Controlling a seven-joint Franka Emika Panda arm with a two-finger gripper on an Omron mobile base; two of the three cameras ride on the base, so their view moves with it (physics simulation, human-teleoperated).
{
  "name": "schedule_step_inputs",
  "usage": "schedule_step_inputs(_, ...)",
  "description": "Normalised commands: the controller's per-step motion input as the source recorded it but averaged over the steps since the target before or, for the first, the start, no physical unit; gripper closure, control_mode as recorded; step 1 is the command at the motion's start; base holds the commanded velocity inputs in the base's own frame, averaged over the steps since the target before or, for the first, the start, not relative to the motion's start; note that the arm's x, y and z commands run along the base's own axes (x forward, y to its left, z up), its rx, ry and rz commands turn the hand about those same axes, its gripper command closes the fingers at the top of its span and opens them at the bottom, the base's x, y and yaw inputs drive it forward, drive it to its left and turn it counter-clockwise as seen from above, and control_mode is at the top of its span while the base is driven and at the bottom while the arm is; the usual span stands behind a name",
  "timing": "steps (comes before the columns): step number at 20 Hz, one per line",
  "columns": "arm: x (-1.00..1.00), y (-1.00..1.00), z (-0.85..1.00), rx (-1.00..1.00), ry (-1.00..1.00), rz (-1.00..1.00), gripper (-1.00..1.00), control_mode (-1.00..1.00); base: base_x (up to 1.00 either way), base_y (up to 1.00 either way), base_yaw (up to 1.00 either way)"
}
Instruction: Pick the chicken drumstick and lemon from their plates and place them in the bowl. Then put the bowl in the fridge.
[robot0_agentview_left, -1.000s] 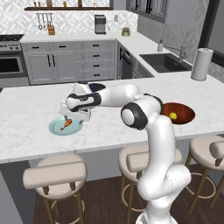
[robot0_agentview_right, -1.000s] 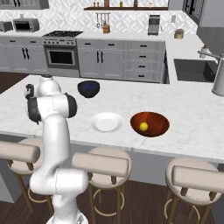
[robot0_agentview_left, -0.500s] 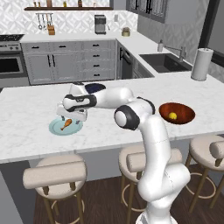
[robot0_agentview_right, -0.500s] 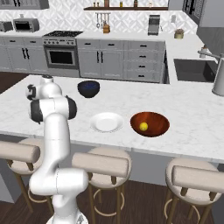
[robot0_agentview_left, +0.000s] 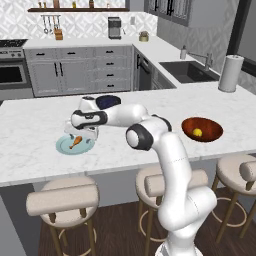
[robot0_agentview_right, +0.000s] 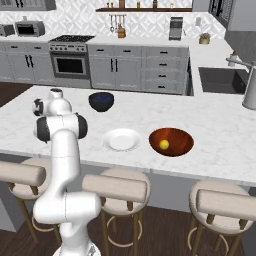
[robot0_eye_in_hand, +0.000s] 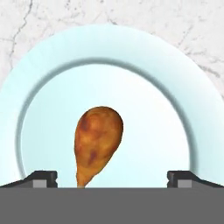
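Observation:
The chicken drumstick (robot0_eye_in_hand: 97, 140) lies on the pale teal plate (robot0_eye_in_hand: 35, 70), bone end toward the camera. My gripper (robot0_eye_in_hand: 112, 179) hangs open just above it, and the drumstick sits between the two tips, nearer the left one. In the left base view the gripper (robot0_agentview_left: 80, 134) hovers over the teal plate (robot0_agentview_left: 62, 146) and the drumstick (robot0_agentview_left: 76, 141) on the island's left. The lemon (robot0_agentview_left: 198, 132) rests inside the reddish-brown bowl (robot0_agentview_left: 212, 131) at the right. The white plate (robot0_agentview_right: 121, 139) beside the bowl (robot0_agentview_right: 180, 137), which holds the lemon (robot0_agentview_right: 164, 144), is bare. The fridge is out of view.
A dark blue-black bowl (robot0_agentview_right: 101, 101) stands on the island behind the arm. Round stools (robot0_agentview_left: 62, 200) line the island's near edge. A sink (robot0_agentview_left: 187, 70) and a paper towel roll (robot0_agentview_left: 229, 72) are at the far right, with the stove (robot0_agentview_right: 70, 60) on the back wall.
The hand has moved a little left and down over the teal plate, still open. The drumstick, lemon and bowl have not moved.

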Motion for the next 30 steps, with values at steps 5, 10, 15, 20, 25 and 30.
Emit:
schedule_step_inputs(5, 0.1, 0.04, -0.21, 0.0, 0.0, 0.0, -1.0, -1.0, 0.0, 0.0, 0.0)
schedule_step_inputs(10, 0.23, 0.14, -0.03, 0.0, 0.0, 0.0, -1.0, -1.0, 0.0, 0.0, 0.0)
schedule_step_inputs(15, 0.24, 0.04, -0.15, 0.0, 0.0, 0.0, -1.0, -1.0, 0.0, 0.0, 0.0)
schedule_step_inputs(20, -0.33, 0.0, -0.51, 0.0, 0.03, 0.0, 1.0, -1.0, 0.0, 0.0, 0.0)
schedule_step_inputs(25, -0.65, 0.0, -0.63, 0.0, 0.0, 0.0, 1.0, -1.0, 0.0, 0.0, 0.0)
schedule_step_inputs(30, -0.9, -0.31, -0.47, 0.01, -0.01, 0.0, 1.0, -1.0, 0.0, 0.0, 0.0)
